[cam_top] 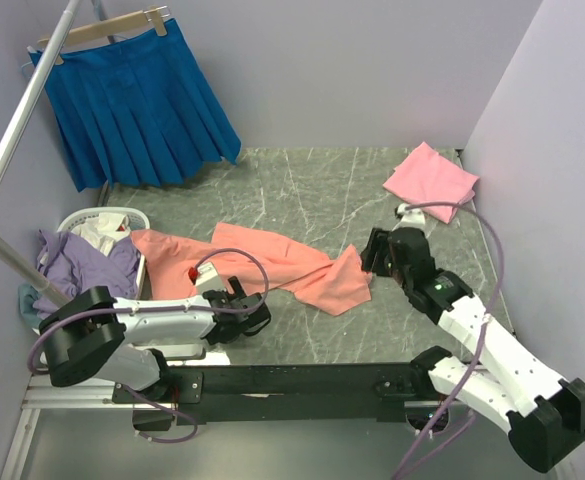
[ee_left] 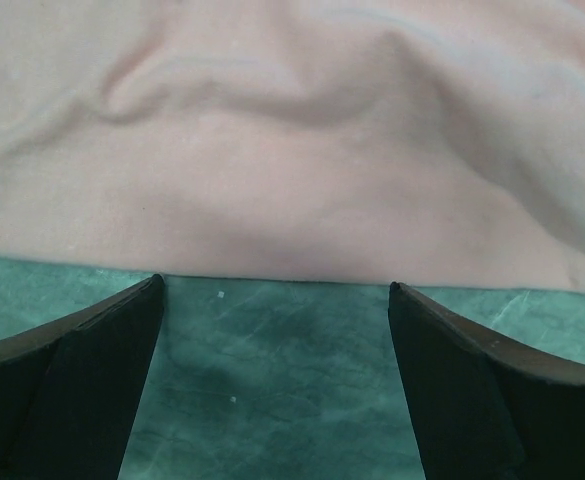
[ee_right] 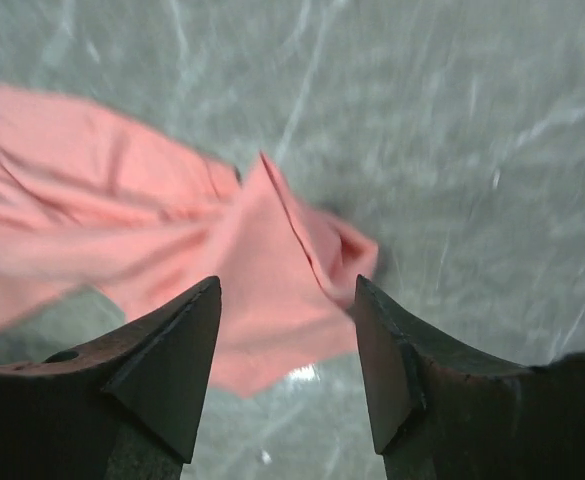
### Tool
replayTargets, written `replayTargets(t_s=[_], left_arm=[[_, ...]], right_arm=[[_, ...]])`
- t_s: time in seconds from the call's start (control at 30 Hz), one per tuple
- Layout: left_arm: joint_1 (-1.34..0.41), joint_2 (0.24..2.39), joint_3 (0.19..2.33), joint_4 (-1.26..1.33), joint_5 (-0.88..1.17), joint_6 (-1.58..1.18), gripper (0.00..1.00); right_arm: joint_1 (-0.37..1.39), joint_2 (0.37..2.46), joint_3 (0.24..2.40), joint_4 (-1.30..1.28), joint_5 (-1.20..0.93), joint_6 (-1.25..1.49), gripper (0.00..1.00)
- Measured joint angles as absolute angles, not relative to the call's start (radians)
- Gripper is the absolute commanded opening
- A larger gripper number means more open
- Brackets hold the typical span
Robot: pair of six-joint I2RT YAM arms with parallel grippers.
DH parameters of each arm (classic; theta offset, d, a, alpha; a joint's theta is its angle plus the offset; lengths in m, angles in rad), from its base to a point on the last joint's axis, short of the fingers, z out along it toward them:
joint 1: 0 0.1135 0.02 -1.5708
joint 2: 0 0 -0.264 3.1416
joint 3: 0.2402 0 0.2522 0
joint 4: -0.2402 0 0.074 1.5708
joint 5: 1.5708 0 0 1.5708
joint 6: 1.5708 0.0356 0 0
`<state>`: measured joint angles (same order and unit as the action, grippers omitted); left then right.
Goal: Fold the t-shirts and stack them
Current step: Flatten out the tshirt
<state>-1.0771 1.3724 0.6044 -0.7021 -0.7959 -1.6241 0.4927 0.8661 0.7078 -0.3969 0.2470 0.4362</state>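
An orange t-shirt (cam_top: 272, 262) lies bunched across the table (cam_top: 302, 190), its long axis running left to right, from the basket (cam_top: 107, 212) to a twisted end by the right gripper (ee_right: 287, 280), whose jaws stand apart and empty. The left gripper (ee_left: 275, 285), wide open, faces the near hem. A folded pink t-shirt (cam_top: 430, 180) sits far right. Probably best: pinch the hem low at both ends, then pull outward to flatten.

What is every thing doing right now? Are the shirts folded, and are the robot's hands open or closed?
orange t-shirt, unfolded, rumpled, stretched out
pink t-shirt, folded, at the far right corner
blue skirt, hanging up
laundry basket, full of clothes
left gripper, jaws open, at the orange t-shirt's edge
right gripper, jaws open, over the orange t-shirt's twisted end
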Motion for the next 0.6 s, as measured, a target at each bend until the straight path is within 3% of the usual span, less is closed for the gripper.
replayTargets(t_s=[0.1, 0.17, 0.6], left_arm=[[-1.077, 1.356, 0.596, -0.704, -0.808, -1.647, 0.77], [-1.077, 1.337, 0.582, -0.699, -0.814, -1.658, 0.74], [-1.076, 1.368, 0.568, -0.709, -0.862, -1.691, 0.95]], right_arm=[[0.493, 0.892, 0.618, -0.390, 0.194, 0.456, 0.63], [0.493, 0.934, 0.587, -0.378, 0.162, 0.464, 0.63], [0.493, 1.201, 0.561, -0.229, 0.085, 0.502, 0.61]])
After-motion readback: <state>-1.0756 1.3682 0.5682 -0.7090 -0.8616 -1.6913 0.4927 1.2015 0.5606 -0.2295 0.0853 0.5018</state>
